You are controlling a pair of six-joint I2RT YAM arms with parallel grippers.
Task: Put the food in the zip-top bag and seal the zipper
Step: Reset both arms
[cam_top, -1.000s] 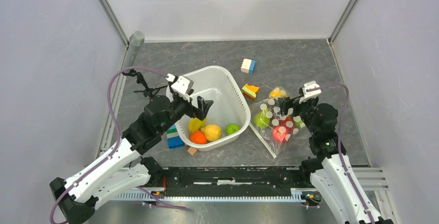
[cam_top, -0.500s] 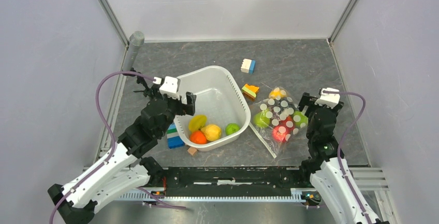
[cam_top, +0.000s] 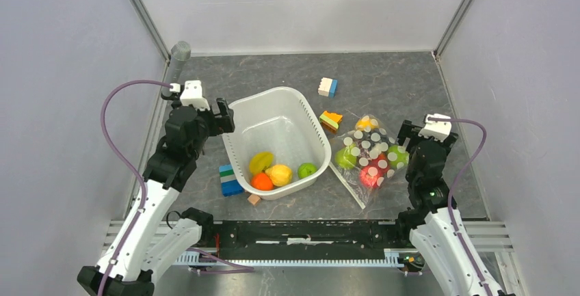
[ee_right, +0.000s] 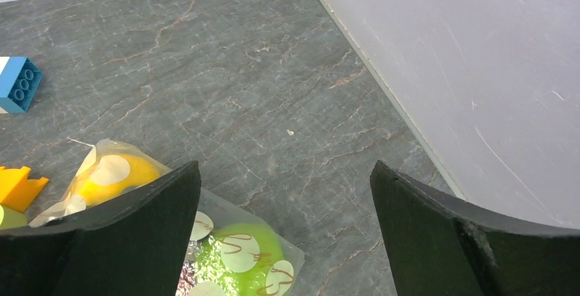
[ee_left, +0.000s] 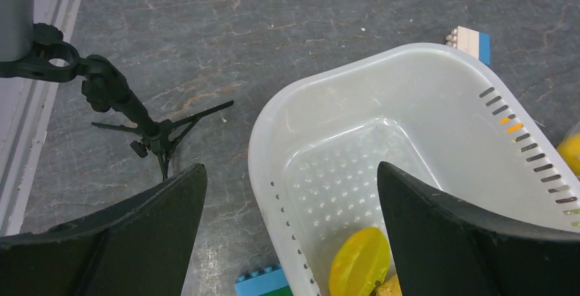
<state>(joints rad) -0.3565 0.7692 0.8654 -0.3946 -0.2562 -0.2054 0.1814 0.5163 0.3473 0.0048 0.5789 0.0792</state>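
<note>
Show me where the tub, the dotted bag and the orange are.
tub (cam_top: 277,132), top view, bare floor inside it.
bag (cam_top: 367,156), top view, middle of its dotted face.
orange (cam_top: 261,182), top view, its upper surface.

L arm bent at elbow; left gripper tilted down, jaws wide apart, nothing btwn them. R arm near upright; right gripper also spread wide, holding nothing.

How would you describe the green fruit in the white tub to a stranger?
Find the white tub in the middle of the table. Four fruits lie at its near end. The green fruit is the rightmost, beside the lemon, the only bright green one.
</note>
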